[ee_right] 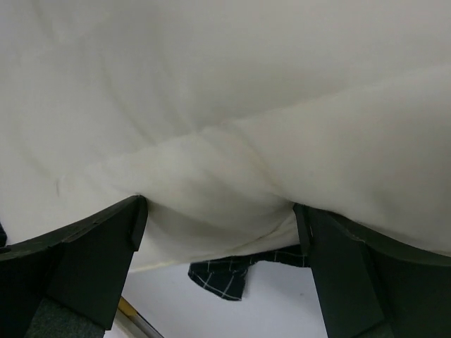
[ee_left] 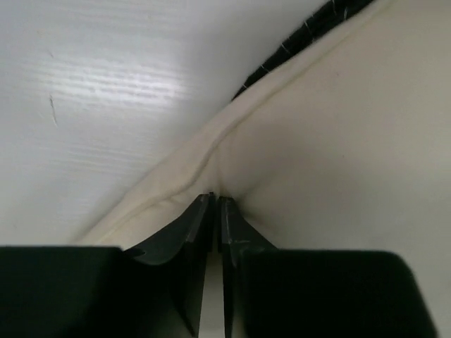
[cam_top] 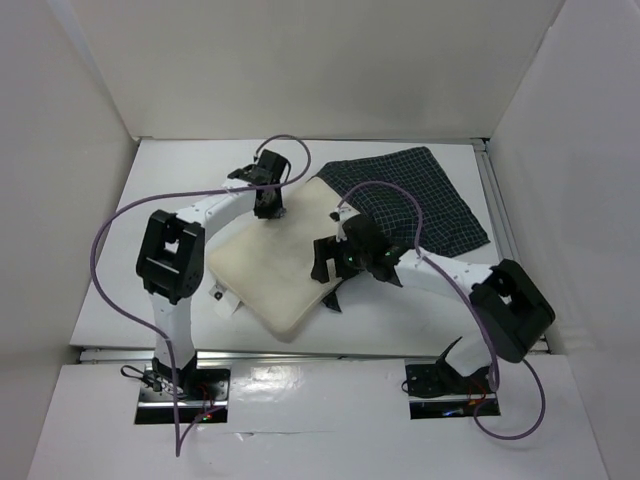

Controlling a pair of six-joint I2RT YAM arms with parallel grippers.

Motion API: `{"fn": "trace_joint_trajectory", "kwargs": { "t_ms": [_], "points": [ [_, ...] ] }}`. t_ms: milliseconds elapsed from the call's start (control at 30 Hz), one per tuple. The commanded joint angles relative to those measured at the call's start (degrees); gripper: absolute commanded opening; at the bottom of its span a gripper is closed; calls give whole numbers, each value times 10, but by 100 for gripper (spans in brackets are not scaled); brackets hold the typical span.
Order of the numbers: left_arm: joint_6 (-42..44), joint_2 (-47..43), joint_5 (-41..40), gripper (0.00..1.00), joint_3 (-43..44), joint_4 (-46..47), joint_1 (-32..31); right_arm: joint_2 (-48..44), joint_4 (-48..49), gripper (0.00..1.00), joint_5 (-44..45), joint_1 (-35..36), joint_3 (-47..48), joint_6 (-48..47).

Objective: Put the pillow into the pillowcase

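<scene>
The cream pillow (cam_top: 270,265) lies slantwise in the middle of the table, a small white tag (cam_top: 222,297) at its near left corner. The dark checked pillowcase (cam_top: 420,195) lies flat behind and to the right, its near corner tucked under the pillow's far right edge. My left gripper (cam_top: 268,208) points down at the pillow's far edge; in the left wrist view its jaws (ee_left: 215,198) are nearly closed against the fabric of the pillow (ee_left: 338,141), not gripping it yet. My right gripper (cam_top: 328,283) stands open at the pillow's right edge, and pillow fabric (ee_right: 211,176) bulges between its fingers above a pillowcase flap (ee_right: 225,274).
White walls close in the table on the left, back and right. A metal rail (cam_top: 495,190) runs along the table's right side, just beyond the pillowcase. Purple cables loop over both arms.
</scene>
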Motion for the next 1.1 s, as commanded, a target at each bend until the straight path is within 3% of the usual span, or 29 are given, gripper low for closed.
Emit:
{"fn": "trace_joint_trajectory", "kwargs": {
  "t_ms": [0,67,200,267,333,467,500,600,633,667,767,867,1067],
  "points": [
    [-7,-54,76,22,-103,10,-19,29,37,100,1,-70,35,30],
    [-21,-87,100,17,-156,29,-36,36,37,100,0,-111,41,25],
    [-39,-190,115,14,-263,44,-130,59,17,100,27,-170,73,-12],
    [-39,-216,121,14,-274,51,-163,65,2,100,41,-191,98,-27],
    [-59,-231,79,16,-274,21,-194,65,-28,100,71,-192,118,-48],
    [-73,-244,-5,21,-242,-22,-184,23,-56,100,89,-131,155,-105],
    [-79,-257,-11,23,-242,-28,-178,15,-57,100,89,-114,155,-120],
    [-102,-288,-46,45,-242,-56,-165,-10,-63,100,107,-62,169,-164],
    [-111,-319,-54,55,-250,-67,-158,-21,-63,100,74,-51,169,-180],
    [-123,-338,-65,74,-267,-77,-158,-21,-63,100,63,-40,163,-211],
    [-178,-432,-110,91,-313,-131,-119,-27,-47,100,51,6,145,-262],
    [-200,-519,-124,94,-368,-138,-60,7,-24,100,51,59,130,-290],
    [-222,-586,-74,94,-416,-100,8,133,1,100,173,121,184,-304]
  ]
}}
